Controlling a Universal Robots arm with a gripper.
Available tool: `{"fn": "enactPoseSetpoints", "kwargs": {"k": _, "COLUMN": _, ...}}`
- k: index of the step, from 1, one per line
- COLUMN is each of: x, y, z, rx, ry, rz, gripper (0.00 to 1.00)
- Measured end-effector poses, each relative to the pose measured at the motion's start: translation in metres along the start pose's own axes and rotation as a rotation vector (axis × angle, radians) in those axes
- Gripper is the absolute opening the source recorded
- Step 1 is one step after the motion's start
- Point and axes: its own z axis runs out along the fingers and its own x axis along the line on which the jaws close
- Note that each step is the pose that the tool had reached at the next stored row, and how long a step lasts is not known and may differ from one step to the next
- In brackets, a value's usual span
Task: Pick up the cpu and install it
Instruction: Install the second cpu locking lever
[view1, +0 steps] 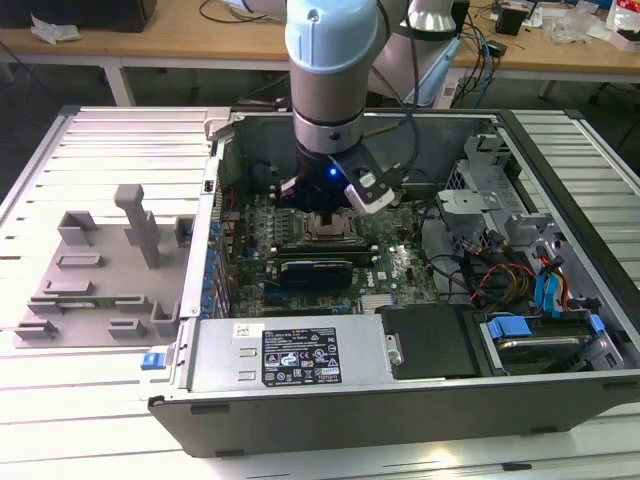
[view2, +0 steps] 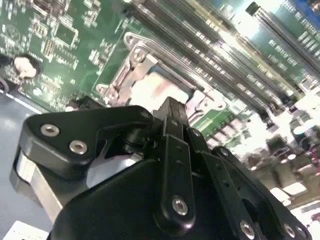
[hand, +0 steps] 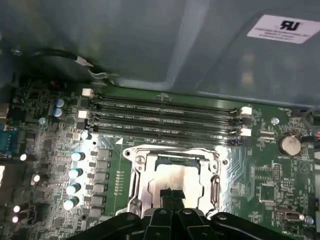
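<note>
Gripper (hand: 172, 196) linkage sits closest in both wrist views, tips together low over the socket (hand: 172, 177) mid-motherboard (hand: 260, 175); they pinch nothing. The cpu (hand: 170, 175) looks to lie in the socket frame, silver top showing. Risk, imo: if it's not square w/ the frame, any downward push could bend contacts; a tilted release could leave it cocked on the rim.
</note>
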Motion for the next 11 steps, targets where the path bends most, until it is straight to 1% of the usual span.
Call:
{"fn": "enactPoseSetpoints", "kwargs": {"k": 1, "x": -0.0014, "y": 0.0007, "z": -0.0049, "rx": 0.011, "ry": 0.0035, "rz": 0.0, "gripper": 0.11}}
{"fn": "enactPoseSetpoints", "kwargs": {"k": 2, "x": -0.0021, "y": 0.0017, "z": -0.0119, "rx": 0.0145, "ry": 0.0038, "rz": 0.0, "gripper": 0.11}}
{"fn": "enactPoseSetpoints", "kwargs": {"k": 4, "x": -0.0027, "y": 0.0028, "z": -0.0193, "rx": 0.0165, "ry": 0.0041, "rz": -0.001, "gripper": 0.11}}
{"fn": "enactPoseSetpoints", "kwargs": {"k": 5, "x": -0.0031, "y": 0.0036, "z": -0.0249, "rx": 0.0168, "ry": 0.0042, "rz": -0.001, "gripper": 0.11}}
{"fn": "enactPoseSetpoints", "kwargs": {"k": 6, "x": -0.0033, "y": 0.0039, "z": -0.0263, "rx": 0.0167, "ry": 0.004, "rz": -0.001, "gripper": 0.11}}
{"fn": "enactPoseSetpoints", "kwargs": {"k": 11, "x": -0.0033, "y": 0.0039, "z": -0.0265, "rx": 0.0168, "ry": 0.004, "rz": -0.001, "gripper": 0.11}}
